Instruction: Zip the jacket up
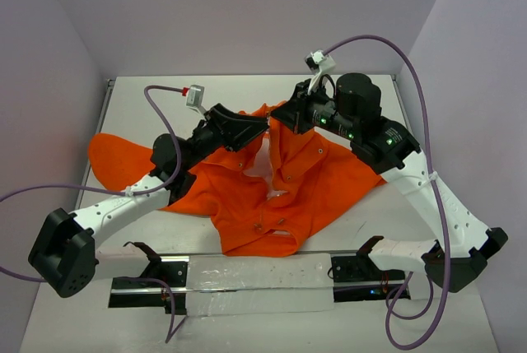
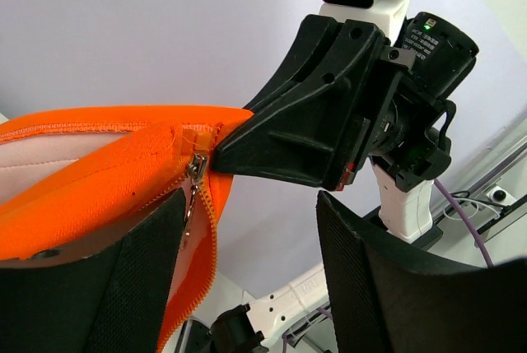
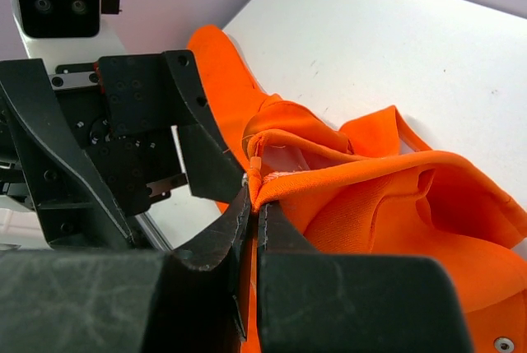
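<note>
The orange jacket (image 1: pixel 313 180) lies spread on the white table, its front open and pale lining showing. Its upper front edge is lifted off the table. My right gripper (image 3: pixel 254 197) is shut on that lifted edge at the top of the zipper tape, which it holds taut. My left gripper (image 2: pixel 251 205) is open just beside it. The metal zipper pull (image 2: pixel 194 176) hangs by the orange teeth against the inner face of its left finger (image 2: pixel 123 287). The zippered edge is between the left jaws. In the top view, both grippers meet above the collar (image 1: pixel 268 123).
A clear plastic strip on a metal rail (image 1: pixel 247 275) runs along the near table edge between the arm bases. Purple cables (image 1: pixel 412 65) loop over both arms. Lilac walls close in the table at the back and both sides.
</note>
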Robot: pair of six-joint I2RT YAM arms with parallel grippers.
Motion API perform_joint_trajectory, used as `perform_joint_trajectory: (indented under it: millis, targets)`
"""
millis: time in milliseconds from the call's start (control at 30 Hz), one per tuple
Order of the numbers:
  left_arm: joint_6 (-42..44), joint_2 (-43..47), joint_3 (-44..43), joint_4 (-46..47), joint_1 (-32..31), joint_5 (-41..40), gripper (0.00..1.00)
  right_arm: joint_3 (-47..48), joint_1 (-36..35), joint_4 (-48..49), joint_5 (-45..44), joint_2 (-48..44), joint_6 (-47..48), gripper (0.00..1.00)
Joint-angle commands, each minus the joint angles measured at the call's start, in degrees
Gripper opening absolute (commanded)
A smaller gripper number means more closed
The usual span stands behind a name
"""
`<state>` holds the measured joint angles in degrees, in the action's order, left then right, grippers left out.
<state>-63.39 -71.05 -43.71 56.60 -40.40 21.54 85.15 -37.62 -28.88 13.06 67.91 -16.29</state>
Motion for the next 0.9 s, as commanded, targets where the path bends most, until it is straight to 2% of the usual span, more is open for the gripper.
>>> perform_joint_trajectory:
  millis: [0,100,400,600,867]
  targets:
    - [-1.1,0.6,0.6,5.9,0.1,1.4,0.66,2.6,0.1,2.7,-0.2,-0.1,1.0,0.00]
    - [-0.8,0.7,0.7,5.6,0.1,1.4,0.61,2.4,0.1,2.8,-0.3,-0.3,1.1,0.00]
    - [-0.5,0.0,0.9,4.7,0.1,1.8,0.57,3.0,0.1,3.0,0.4,0.0,0.8,0.00]
    - [-0.7,-0.3,2.0,5.9,0.1,1.3,0.40,3.1,0.1,3.3,0.8,-0.2,0.6,0.00]
    - [-0.2,-0.8,1.3,4.6,0.2,1.4,0.29,3.0,0.1,3.3,0.9,-0.2,0.6,0.00]
